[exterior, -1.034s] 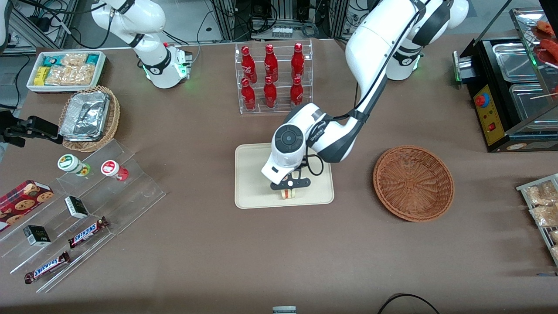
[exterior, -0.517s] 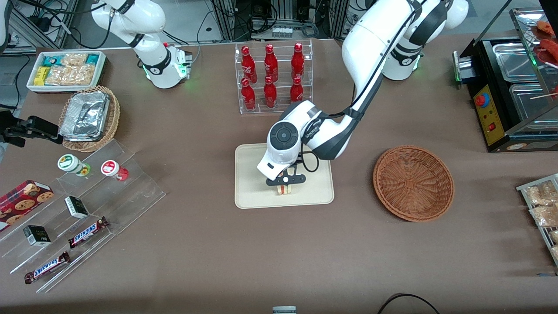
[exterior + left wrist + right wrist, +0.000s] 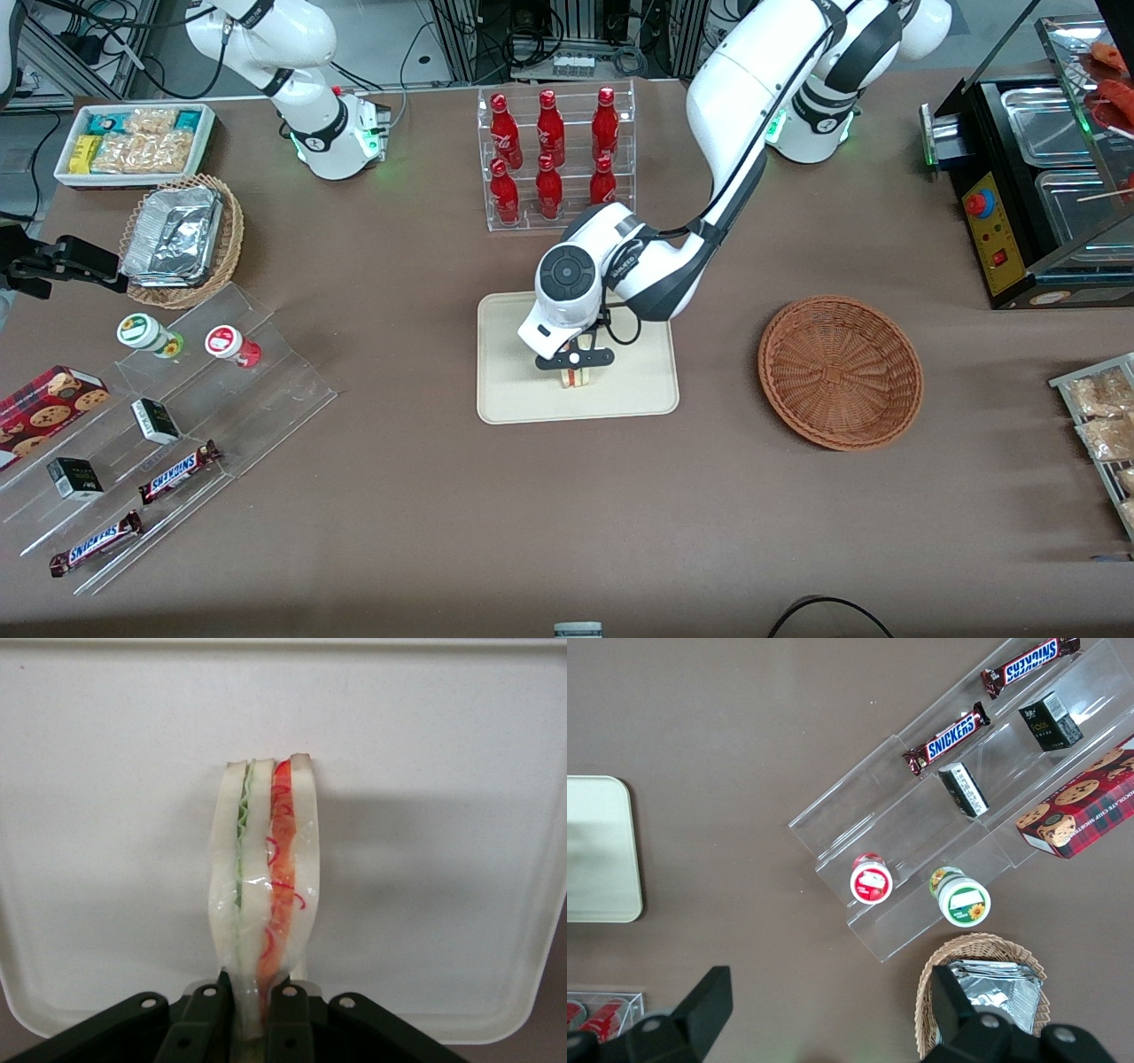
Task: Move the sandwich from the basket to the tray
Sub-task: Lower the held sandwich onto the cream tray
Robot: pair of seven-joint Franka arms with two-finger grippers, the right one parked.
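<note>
Because the sandwich [image 3: 264, 895] is a soft wedge that would fall open if laid down carelessly, the gripper [image 3: 574, 361] holds it on edge, its two fingers [image 3: 205, 1020] closed tight on the bread slices at one end so the green and red-orange filling layers stay sandwiched between them. Seen from the wrist, the wedge hangs straight out from the fingertips over the pale floor of the tray [image 3: 461, 815], wrapped in clear film that bulges a little under the squeeze. From the front, the gripper is low over the middle of the tray [image 3: 514, 399], with the sandwich [image 3: 576, 379] directly beneath it; whether its lower edge already touches the tray I cannot tell. The basket [image 3: 840, 372] sits well off to the side of the gripper, toward the working arm's end of the bench, and holds nothing, so the carry looks finished. What remains, by my reading, is to settle the wedge and let go; a narrow edge may tip over on release, which the flat tray can tolerate.
</note>
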